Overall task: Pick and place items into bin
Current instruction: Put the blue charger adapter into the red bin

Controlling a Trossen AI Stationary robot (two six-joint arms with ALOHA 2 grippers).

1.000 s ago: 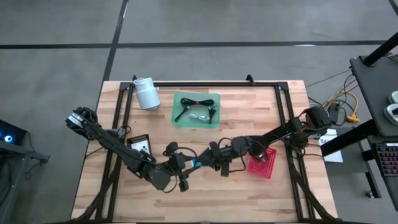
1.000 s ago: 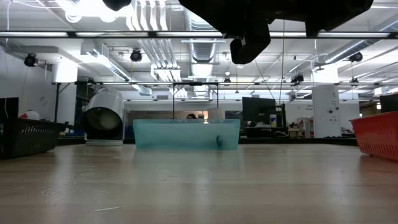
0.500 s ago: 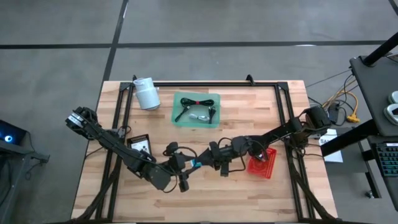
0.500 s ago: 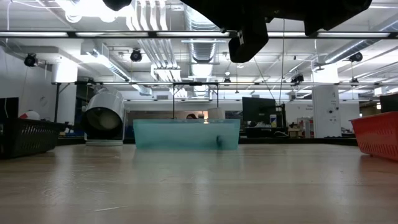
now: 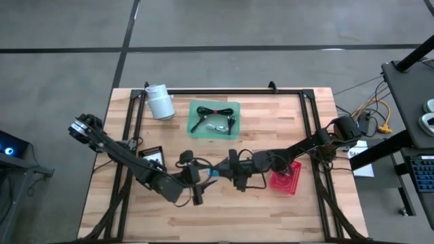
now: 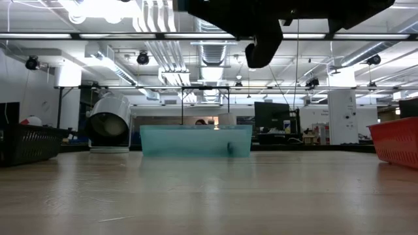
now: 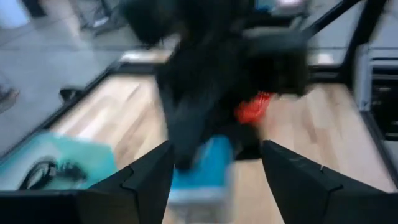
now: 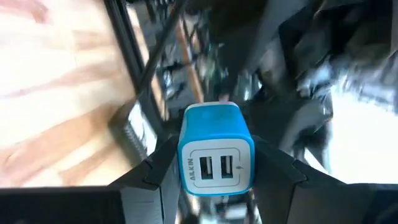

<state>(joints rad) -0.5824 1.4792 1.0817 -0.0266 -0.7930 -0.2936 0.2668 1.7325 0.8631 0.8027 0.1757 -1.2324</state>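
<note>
A small blue USB charger cube hangs above the table's middle between my two grippers. My right gripper comes from the table's right and is shut on it. My left gripper comes from the left and stands open, one finger on either side of the cube. The teal bin stands on the table beyond them, with black cable bundles and a small packet inside. My right gripper pinches the charger by two opposite side walls between its two fingers. The face with the two USB ports is turned back toward the wrist. The fingers reach in about level from the table's right, and the cube is clear of the table. My left gripper: I cannot tell whether a finger still touches the cube.
A white roll lies at the far left beside the bin. A red basket sits under my right arm, and a black basket by my left arm. The low view shows a dark basket at the left.
Both grippers have stayed together above the table's middle with the blue charger between them. My right wrist has rolled a little. My left arm has shifted slightly.
</note>
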